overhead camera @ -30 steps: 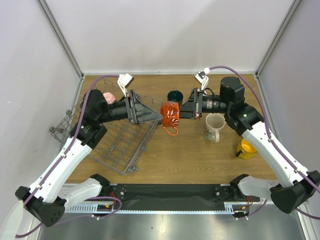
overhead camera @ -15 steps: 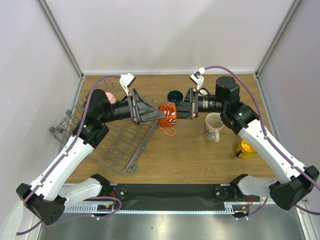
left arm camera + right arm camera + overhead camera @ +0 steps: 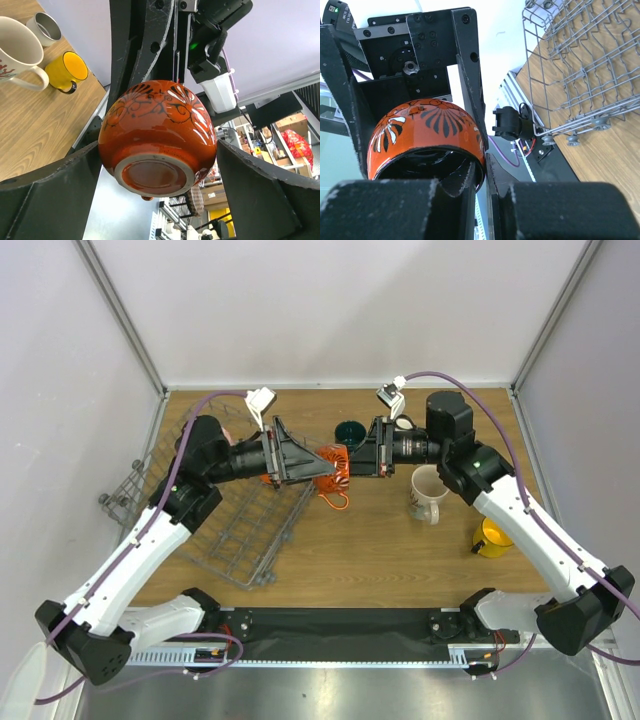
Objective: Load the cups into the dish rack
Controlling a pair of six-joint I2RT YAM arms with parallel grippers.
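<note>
The orange mug with a black pattern point(image 3: 338, 466) hangs in the air between both grippers, above the table. My right gripper point(image 3: 372, 454) is shut on its rim, one finger inside and one outside, as the right wrist view shows point(image 3: 482, 172), with the mug point(image 3: 425, 132) above the fingers. My left gripper point(image 3: 322, 466) is open, with its fingers close on either side of the mug's belly point(image 3: 157, 130), bottom toward the camera. The wire dish rack point(image 3: 240, 525) lies tilted at the left and also shows in the right wrist view point(image 3: 580, 65).
A cream mug point(image 3: 428, 492), a yellow mug point(image 3: 492, 537) and a dark green mug point(image 3: 350, 432) stand on the table at the right and back. A pink mug point(image 3: 218, 435) shows behind the left arm by the rack. A metal cup point(image 3: 44, 25) stands past the cream mug.
Both arms have drawn together: the right gripper carried the orange mug a little left and back, and the left gripper moved in until its fingers flank the mug.
</note>
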